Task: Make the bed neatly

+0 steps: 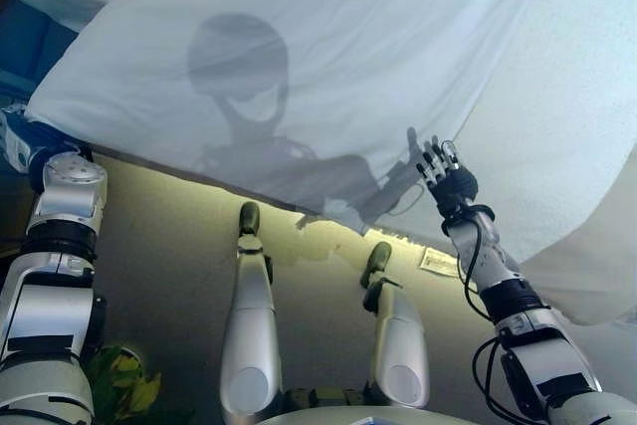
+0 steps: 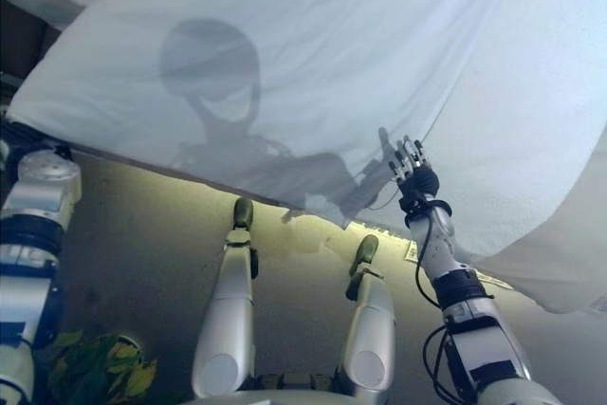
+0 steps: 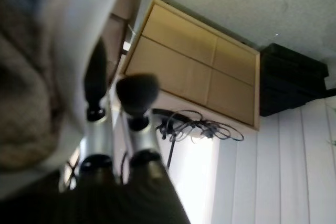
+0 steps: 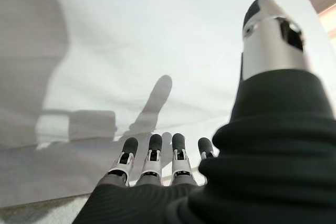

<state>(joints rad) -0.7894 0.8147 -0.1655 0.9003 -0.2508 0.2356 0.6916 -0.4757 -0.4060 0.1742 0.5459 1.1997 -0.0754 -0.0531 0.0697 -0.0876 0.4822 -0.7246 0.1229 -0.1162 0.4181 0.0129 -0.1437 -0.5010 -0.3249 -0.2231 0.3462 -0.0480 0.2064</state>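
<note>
A white sheet [image 1: 348, 67] spreads over the bed and hangs past its near edge; it also fills the right wrist view [image 4: 131, 51]. A white textured cover [image 1: 577, 97] lies to its right and droops at the lower right. My right hand [image 1: 448, 181] is open, fingers straight, raised just in front of the sheet's near edge and holding nothing; the right wrist view [image 4: 157, 166] shows the same. My left arm [image 1: 60, 196] reaches up to the sheet's left corner, where the hand is hidden. In the left wrist view the left hand [image 3: 139, 145] lies beside the white cloth.
A blue item [image 1: 30, 47] shows past the sheet's left edge. A green plant [image 1: 124, 380] stands on the floor at lower left. A small paper [image 1: 436, 263] lies on the floor under the bed edge. The left wrist view shows a wooden cabinet [image 3: 194, 72] and quilted beige cloth [image 3: 26, 103].
</note>
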